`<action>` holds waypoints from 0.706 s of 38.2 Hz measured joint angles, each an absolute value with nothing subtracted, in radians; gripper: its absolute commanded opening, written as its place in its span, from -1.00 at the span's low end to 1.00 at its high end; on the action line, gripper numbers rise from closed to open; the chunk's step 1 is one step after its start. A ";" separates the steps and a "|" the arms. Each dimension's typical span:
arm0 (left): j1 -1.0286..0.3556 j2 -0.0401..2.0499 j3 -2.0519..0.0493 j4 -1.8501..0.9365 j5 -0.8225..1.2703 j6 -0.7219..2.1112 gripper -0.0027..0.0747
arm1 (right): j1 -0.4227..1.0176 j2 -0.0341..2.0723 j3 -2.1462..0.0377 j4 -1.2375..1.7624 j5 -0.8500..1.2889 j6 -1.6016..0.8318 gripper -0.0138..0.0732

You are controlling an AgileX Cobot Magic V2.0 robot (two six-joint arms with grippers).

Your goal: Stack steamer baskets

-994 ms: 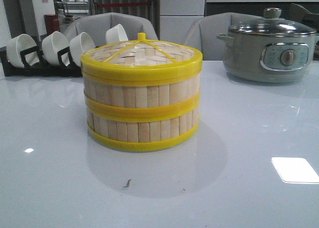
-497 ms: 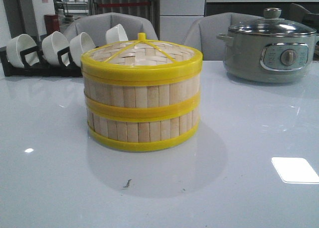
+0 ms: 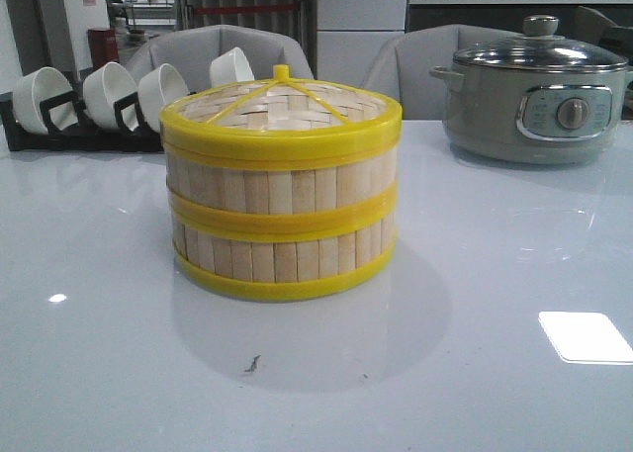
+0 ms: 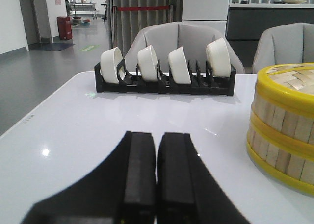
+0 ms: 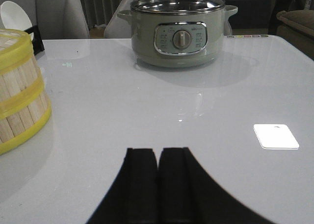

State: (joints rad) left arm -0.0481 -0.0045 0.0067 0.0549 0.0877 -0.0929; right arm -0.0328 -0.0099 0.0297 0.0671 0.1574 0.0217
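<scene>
Front view: steamer baskets (image 3: 282, 225) stacked, lidded; pot (image 3: 534, 96) behind right, bowl rack (image 3: 84, 116) behind left; both hands closed, empty.

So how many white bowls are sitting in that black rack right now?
4. In the left wrist view the white bowls stand on edge in the black rack: far left, next, third, rightmost. The steamer baskets partly block the rack from the front.
</scene>
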 measured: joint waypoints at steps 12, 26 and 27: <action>-0.048 -0.004 0.007 0.055 0.088 -0.093 -0.69 | -0.033 -0.010 0.030 0.056 0.155 0.022 -0.56; -0.048 -0.004 0.007 0.055 0.088 -0.093 -0.69 | -0.033 -0.010 0.030 0.056 0.155 0.020 -0.56; -0.048 -0.004 0.007 0.055 0.088 -0.093 -0.69 | -0.033 -0.010 0.030 0.056 0.155 0.020 -0.56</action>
